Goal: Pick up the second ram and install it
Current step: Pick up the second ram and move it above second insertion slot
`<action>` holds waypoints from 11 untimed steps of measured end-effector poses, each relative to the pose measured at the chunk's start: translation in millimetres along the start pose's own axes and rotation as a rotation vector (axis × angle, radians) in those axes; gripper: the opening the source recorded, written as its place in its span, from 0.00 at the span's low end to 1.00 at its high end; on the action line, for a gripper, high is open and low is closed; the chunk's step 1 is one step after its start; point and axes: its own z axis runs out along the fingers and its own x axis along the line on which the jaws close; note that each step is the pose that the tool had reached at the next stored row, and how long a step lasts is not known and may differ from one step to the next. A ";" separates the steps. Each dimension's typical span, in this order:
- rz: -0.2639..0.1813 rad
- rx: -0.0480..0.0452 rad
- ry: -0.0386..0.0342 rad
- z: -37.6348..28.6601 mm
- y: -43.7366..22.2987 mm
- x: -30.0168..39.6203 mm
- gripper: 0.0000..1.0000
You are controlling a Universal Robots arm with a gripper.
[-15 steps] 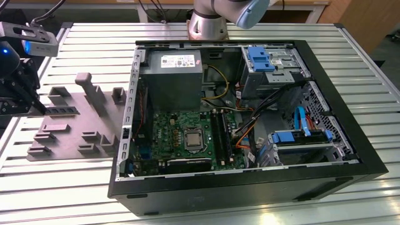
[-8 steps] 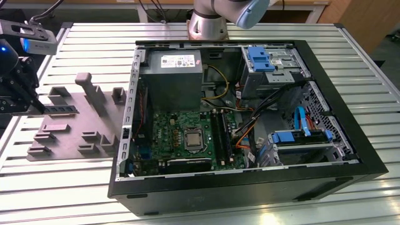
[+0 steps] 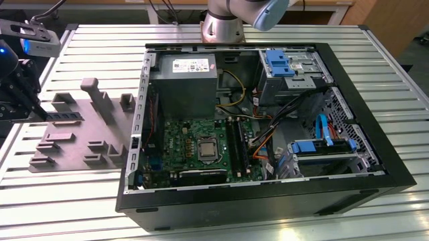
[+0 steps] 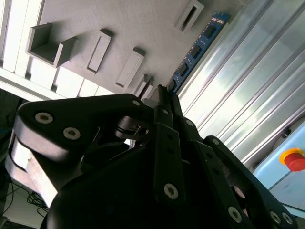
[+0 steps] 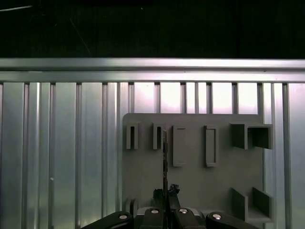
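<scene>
The second ram [image 3: 65, 116] is a thin dark stick with black chips, lying level just above the grey holder plate [image 3: 80, 138] at the exterior view's left. My gripper [image 3: 38, 114] is shut on one end of it. In the second wrist view the ram [image 4: 195, 50] looks blue and runs away from the fingers [image 4: 167, 110]. In the first wrist view the ram [image 5: 165, 157] is seen edge-on, rising from the gripper [image 5: 166, 194]. The motherboard [image 3: 194, 133] lies inside the open computer case [image 3: 375, 150], with its long black memory slots [image 3: 236, 145] beside the processor socket.
The holder plate carries several raised blocks and a taller post [image 3: 94, 93]. It rests on a slatted metal table [image 3: 67, 201]. Inside the case are a power supply [image 3: 184, 83], blue drive brackets [image 3: 280, 63] and loose cables [image 3: 268, 130]. A red button [image 4: 293, 159] sits near the table's edge.
</scene>
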 end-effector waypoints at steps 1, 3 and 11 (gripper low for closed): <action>0.000 0.0000 0.0000 -0.4 0.0 0.0 0.14; 0.000 0.0000 0.0000 -1.3 0.0 0.0 0.14; 0.000 0.0000 0.0000 -4.0 0.1 -0.1 0.14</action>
